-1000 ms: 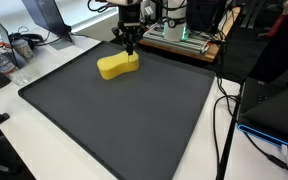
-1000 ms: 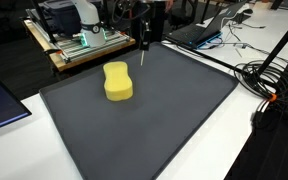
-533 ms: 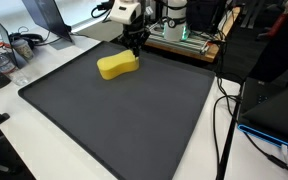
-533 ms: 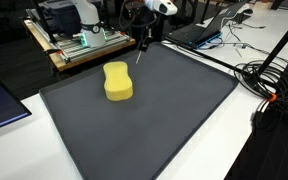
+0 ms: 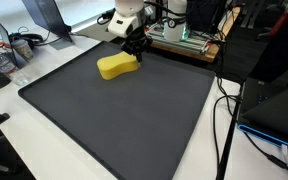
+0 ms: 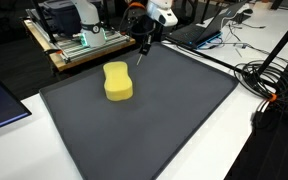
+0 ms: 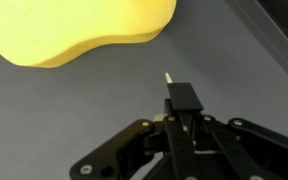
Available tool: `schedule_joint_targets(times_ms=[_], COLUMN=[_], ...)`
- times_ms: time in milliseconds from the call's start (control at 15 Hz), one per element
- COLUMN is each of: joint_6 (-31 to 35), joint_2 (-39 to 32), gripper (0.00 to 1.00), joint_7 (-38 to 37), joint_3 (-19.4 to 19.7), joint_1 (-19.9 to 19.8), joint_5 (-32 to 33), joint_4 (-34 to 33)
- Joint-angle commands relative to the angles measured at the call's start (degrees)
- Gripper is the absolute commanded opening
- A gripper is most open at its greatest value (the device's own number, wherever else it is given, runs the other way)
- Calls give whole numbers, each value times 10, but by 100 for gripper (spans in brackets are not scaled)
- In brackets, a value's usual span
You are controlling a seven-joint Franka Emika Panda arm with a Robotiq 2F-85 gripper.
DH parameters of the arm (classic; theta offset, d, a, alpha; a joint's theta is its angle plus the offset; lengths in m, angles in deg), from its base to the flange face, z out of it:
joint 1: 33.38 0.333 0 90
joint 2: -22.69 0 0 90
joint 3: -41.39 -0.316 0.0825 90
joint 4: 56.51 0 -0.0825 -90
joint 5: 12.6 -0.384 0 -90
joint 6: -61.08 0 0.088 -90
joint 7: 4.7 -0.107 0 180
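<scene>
Sponge (image 5: 118,66), yellow, flat on dark mat (image 5: 134,120), far part. Claw (image 5: 136,50) pressed together, tilted, just beside sponge's right end, apart from it. Sponge ungripped, unlifted.

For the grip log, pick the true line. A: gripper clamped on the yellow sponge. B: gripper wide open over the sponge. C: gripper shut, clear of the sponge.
C: in the wrist view the gripper has its jaws together, and the yellow sponge lies apart from it on the dark mat.
</scene>
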Motion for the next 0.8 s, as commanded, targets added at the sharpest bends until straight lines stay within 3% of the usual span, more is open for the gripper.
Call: schedule_joint_targets(times_ms=[0, 267, 333, 733], joint_6=[-2, -2, -6, -26], joint_2=[-1, -1, 3, 86], gripper=[13, 13, 3, 3], joint_7=[-3, -5, -20, -95], joint_3=[-4, -4, -6, -24], joint_1=[-4, -4, 1, 20], joint_5=[-1, -2, -2, 6], joint_4=[-2, -3, -1, 70])
